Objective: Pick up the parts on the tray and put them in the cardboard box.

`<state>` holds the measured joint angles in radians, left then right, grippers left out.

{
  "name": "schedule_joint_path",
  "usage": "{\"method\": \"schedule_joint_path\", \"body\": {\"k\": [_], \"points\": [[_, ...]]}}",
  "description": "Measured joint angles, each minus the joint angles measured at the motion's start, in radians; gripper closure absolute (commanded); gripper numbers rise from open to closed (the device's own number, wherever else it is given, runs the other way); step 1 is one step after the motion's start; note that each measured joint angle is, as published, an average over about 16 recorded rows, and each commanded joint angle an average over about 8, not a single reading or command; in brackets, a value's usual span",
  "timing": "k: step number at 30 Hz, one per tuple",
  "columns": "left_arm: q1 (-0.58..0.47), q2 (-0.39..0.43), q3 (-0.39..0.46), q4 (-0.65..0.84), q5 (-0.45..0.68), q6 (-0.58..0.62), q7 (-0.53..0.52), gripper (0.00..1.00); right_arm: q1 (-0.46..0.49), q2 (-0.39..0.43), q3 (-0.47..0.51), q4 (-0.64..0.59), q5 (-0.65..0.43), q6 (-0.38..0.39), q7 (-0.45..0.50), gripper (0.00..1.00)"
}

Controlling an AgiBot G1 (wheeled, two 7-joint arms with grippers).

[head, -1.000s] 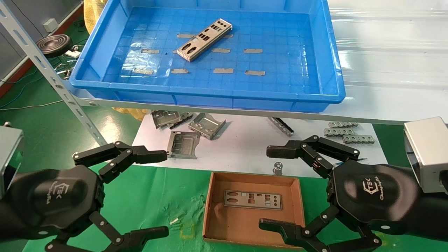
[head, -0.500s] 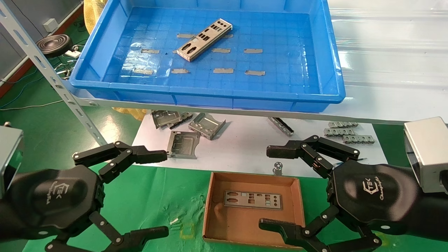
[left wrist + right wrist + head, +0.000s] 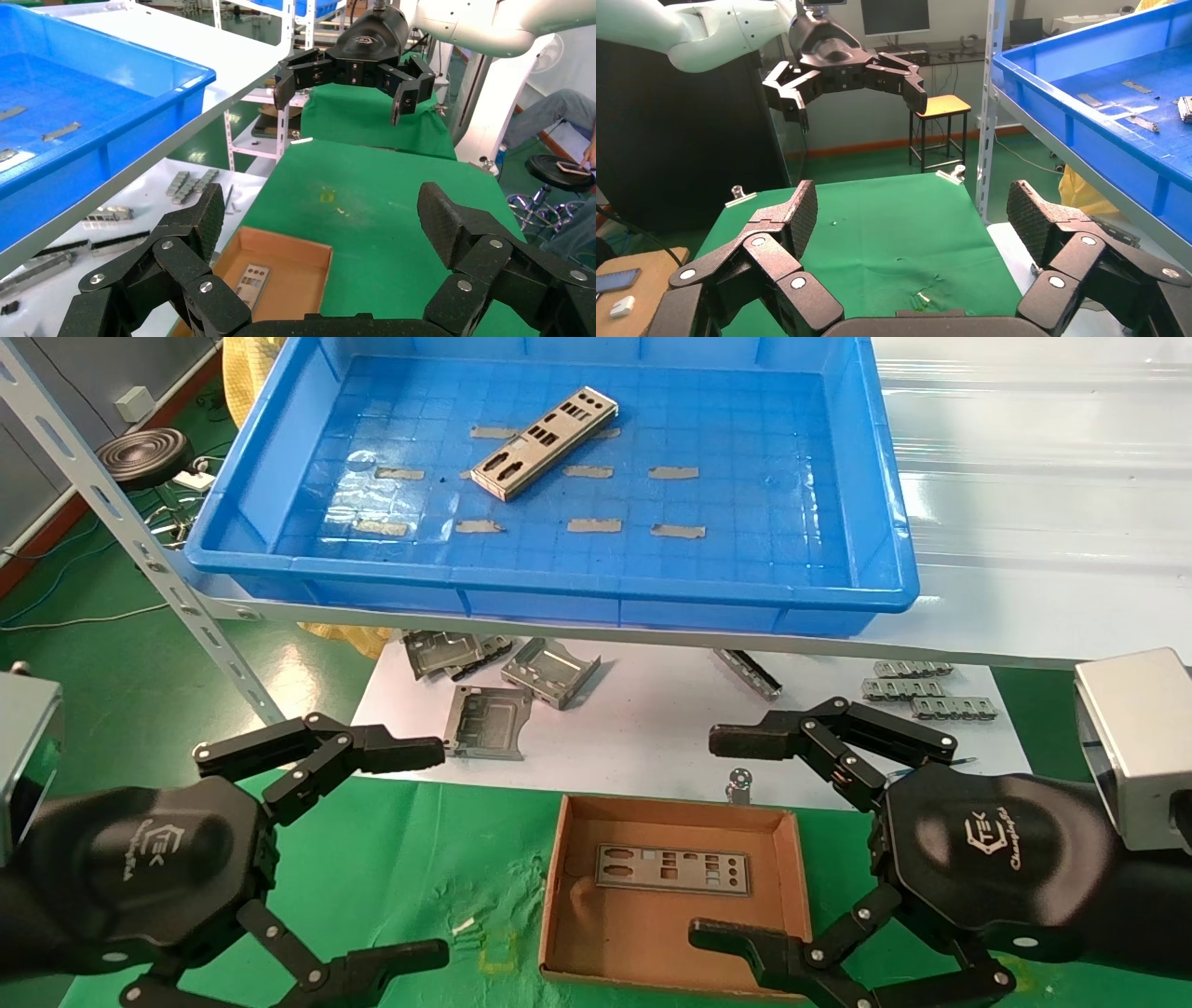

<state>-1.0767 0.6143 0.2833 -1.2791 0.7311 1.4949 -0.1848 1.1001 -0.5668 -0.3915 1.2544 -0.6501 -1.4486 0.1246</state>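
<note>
One part [image 3: 545,442] lies flat and askew on the grid floor of the tray [image 3: 875,477], among short grey tape strips [image 3: 594,525], touching no wall. A second part [image 3: 672,870] lies flat in the box [image 3: 557,896], near its far wall; the left wrist view shows it there too [image 3: 251,282], inside the box [image 3: 313,261]. The tray sits on a white shelf [image 3: 1024,505] raised above the table on a perforated grey upright [image 3: 140,547]. The box rests on a green cloth [image 3: 419,859] that covers the near table, just beside a white sheet [image 3: 652,728] lying under the shelf. On that sheet are boxy grey brackets [image 3: 549,671] at the left, ridged strips [image 3: 917,686] at the right, and a small round piece [image 3: 739,779] just beyond the box's far wall. The left gripper [image 3: 424,845] hangs over the cloth to the left of the box, its fingers [image 3: 202,217] spread wide and holding nothing. The right gripper [image 3: 726,836] hangs at the box's right edge, likewise wide open and empty, with its lower finger over the box's near corner. Around the table, the floor [image 3: 112,645] is green with cables on it, and a black stool [image 3: 144,453] stands to the left. The right wrist view takes in a wooden stool [image 3: 944,107], a monitor [image 3: 895,14] on a far bench and a dark panel [image 3: 666,140].
</note>
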Motion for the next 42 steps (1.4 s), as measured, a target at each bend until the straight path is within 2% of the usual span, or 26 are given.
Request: {"method": "schedule_joint_path", "body": {"k": [42], "points": [[0.000,0.000,0.000,0.000,0.000,0.000,0.000,0.00,0.000,0.000,0.000,0.000,0.000,0.000,0.000,0.00]]}}
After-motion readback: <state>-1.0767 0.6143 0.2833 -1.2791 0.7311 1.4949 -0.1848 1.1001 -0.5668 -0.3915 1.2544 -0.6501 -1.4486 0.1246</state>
